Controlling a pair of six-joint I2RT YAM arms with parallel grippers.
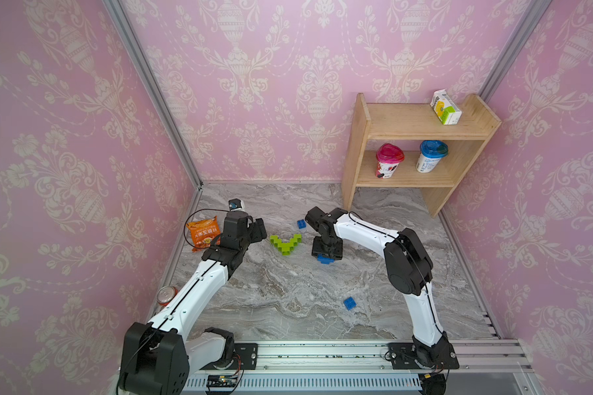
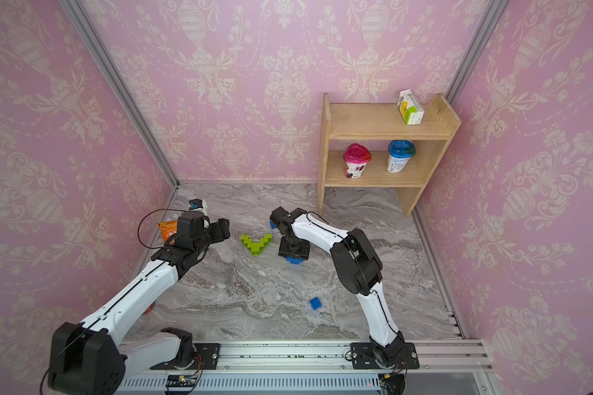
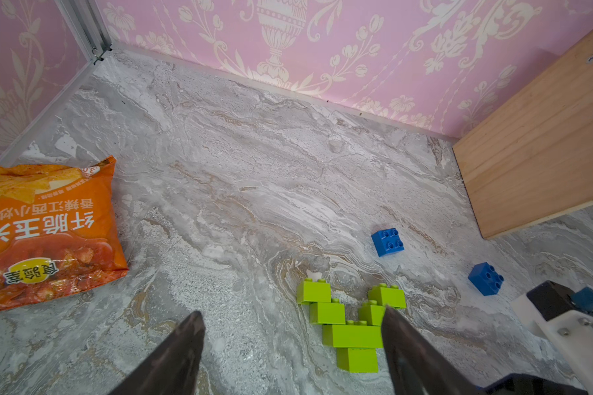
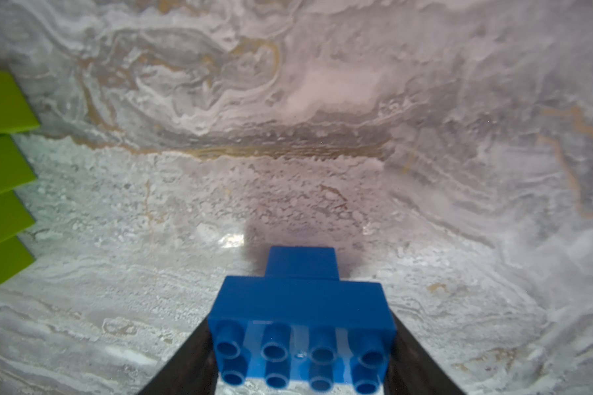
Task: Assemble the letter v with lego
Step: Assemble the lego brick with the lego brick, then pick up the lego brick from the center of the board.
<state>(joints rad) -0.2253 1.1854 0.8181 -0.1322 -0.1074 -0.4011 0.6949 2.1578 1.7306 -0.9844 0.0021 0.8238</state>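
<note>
Green V [image 1: 286, 244] lies complete, flat, rearward of the worktop [image 1: 288, 318] centre. Left gripper [image 3: 290, 312] hangs beside it, jaws apart, empty. Right gripper [image 1: 326, 252] clamps a blue stack [image 4: 302, 307] nearby. Loose blue bricks [image 1: 349, 303] lie unused; the blue V is only begun.

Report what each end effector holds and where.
The right end effector holds the blue lego piece by the two short ends of its wide brick. The left end effector is open, holding nothing.
</note>
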